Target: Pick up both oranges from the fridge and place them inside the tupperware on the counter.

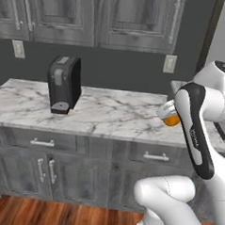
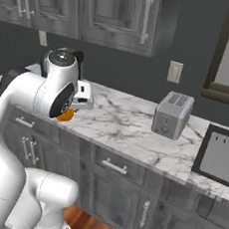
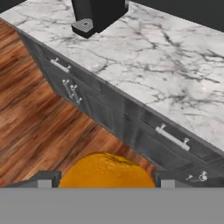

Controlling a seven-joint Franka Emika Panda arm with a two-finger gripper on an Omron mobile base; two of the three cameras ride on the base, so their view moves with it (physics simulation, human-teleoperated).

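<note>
Bright orange [image 3: 106, 169] is held betw. pincer [image 3: 105, 178] fingertips, above wood floor [image 3: 39, 118] just off counter [image 3: 166, 65] front edge; black coffee maker [image 1: 63, 84] is seen on counter.

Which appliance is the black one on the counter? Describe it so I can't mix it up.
On the white marble counter, look toward its left end: the black coffee machine stands upright near the wall. Unlike the silver toaster further right, it is tall, dark and has a drip tray at its foot.

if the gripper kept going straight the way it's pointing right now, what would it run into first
Probably the grey cabinet front just below the counter edge. The gripper, holding the orange, looks down toward it; depth is hard to judge.
</note>
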